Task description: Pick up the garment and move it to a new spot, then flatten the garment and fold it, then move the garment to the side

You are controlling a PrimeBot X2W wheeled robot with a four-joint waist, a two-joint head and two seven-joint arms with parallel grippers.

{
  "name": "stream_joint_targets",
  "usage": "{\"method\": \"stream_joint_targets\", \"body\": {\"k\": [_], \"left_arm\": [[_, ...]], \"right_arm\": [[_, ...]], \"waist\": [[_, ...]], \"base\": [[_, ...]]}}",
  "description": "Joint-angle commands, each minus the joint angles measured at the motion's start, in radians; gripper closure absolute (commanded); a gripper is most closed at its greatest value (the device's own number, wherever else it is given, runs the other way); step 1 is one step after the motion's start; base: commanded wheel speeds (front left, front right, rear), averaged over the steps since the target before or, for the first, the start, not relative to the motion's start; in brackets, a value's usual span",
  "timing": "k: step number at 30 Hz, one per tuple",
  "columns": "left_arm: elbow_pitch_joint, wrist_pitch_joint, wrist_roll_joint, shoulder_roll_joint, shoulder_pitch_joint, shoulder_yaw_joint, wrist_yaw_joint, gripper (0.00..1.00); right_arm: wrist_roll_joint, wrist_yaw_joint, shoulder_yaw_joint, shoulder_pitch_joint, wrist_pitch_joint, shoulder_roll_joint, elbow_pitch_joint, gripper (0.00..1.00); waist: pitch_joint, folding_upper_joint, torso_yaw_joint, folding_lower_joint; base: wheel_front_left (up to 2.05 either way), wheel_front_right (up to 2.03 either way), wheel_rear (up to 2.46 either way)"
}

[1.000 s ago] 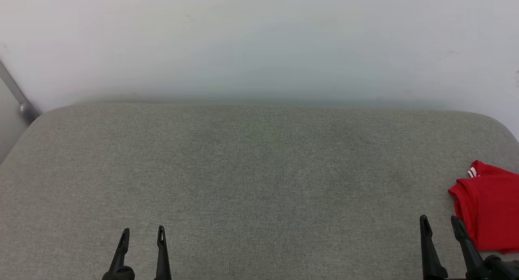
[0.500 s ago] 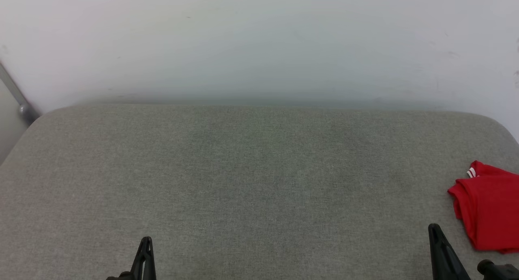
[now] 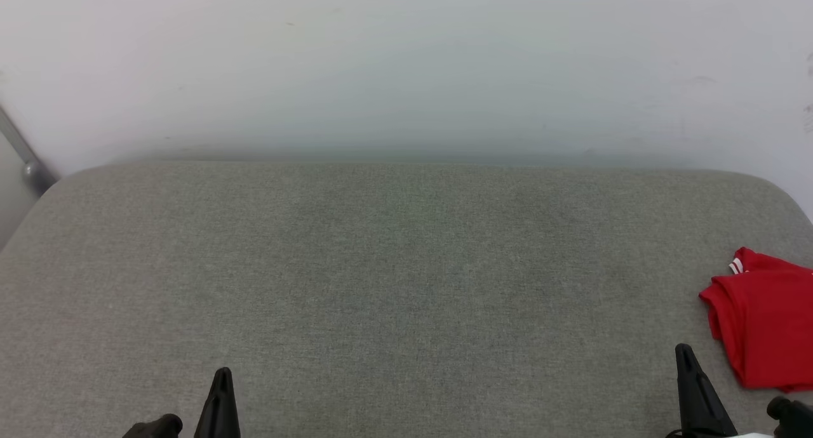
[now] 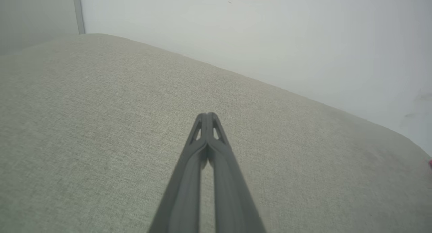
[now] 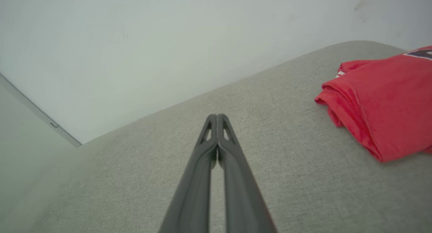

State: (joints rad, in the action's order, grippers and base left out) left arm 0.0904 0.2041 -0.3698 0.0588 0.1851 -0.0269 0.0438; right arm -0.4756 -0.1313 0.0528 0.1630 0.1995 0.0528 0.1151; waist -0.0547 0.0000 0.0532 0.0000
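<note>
Head view: one tabletop (image 3: 406,266), grey woven fabric cover, padded look, rounded far corners, against one plain white wall (image 3: 406,63). One grey metal bar (image 3: 25,162) slants past the tabletop's far left corner.

One garment (image 3: 768,324), red knit, folded into a rough rectangle, lies at the tabletop's right edge and is cut off by the frame. It shows a soft rolled fold on its left side and two short white stripes at its far corner. In the right wrist view the garment (image 5: 384,104) has a fine mesh-like texture, with a bit of dark white-edged print at its far end.

Two hands, each with two long dark tapered fingers with slotted tips. Left hand (image 3: 222,378) is at the tabletop's near edge, left part, fingers pressed together, holding nothing; same in the left wrist view (image 4: 207,115). Right hand (image 3: 685,352) is at the tabletop's near edge, right part, near the garment but apart from it, fingers pressed together, holding nothing; same in its wrist view (image 5: 216,116).
</note>
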Motion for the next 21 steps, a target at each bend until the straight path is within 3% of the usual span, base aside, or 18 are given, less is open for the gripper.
{"method": "stream_joint_targets", "body": {"k": [1,21], "left_arm": [[-0.008,-0.006,-0.044,0.008,-0.032,0.004,-0.010,1.00],[0.041,-0.080,-0.416,0.021,-0.112,0.022,-0.060,1.00]], "right_arm": [[-0.044,0.000,0.002,-0.033,-0.008,0.008,-0.008,1.00],[-0.374,0.000,0.009,-0.105,-0.089,0.014,0.031,1.00]], "waist": [[0.001,0.0000,-0.001,0.0000],[0.012,0.0000,-0.011,0.0000]], "base": [[0.00,0.00,0.00],[0.00,0.00,0.00]]}}
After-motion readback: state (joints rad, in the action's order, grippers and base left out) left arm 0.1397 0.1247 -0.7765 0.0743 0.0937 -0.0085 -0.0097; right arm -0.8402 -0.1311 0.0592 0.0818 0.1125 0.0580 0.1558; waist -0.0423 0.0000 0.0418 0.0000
